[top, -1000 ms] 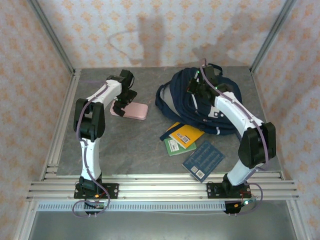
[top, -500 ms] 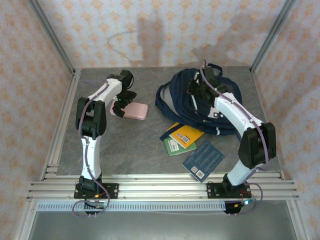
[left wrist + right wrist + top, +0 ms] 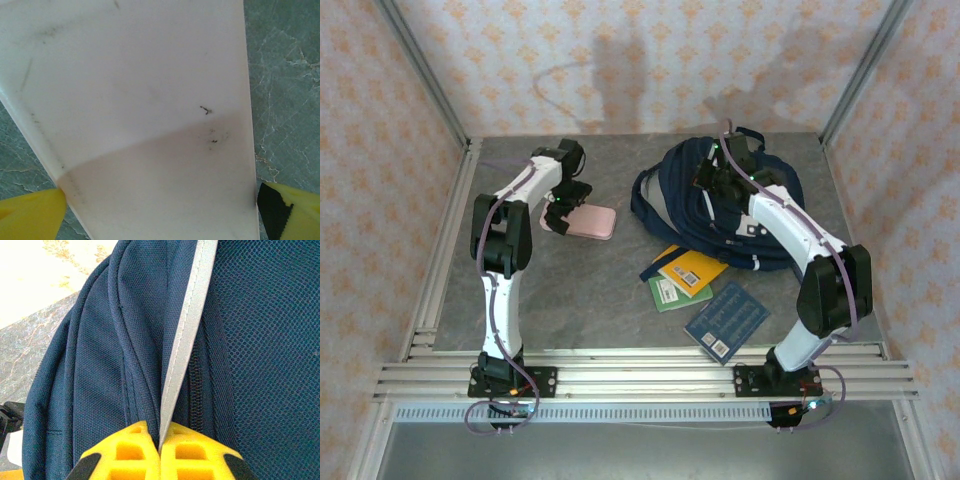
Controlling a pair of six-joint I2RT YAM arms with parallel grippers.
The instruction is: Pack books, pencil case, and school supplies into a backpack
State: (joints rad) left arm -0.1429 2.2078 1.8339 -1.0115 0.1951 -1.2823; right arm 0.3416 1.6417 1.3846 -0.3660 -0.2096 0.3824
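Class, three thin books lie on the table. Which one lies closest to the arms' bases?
The dark blue softcover book with the white barcode label; the orange-yellow softcover book and the small green softcover book lie farther back.

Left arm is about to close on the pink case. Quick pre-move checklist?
1. Left gripper open and straddling the pink pencil case: ok.
2. Pencil case flat on the table, nothing on top: ok.
3. Right gripper shut on the grey stripe of the backpack: ok.
4. Backpack compartment open wide enough to take the case: cannot tell.
5. Books lie by the backpack, apart from the pencil case: ok.
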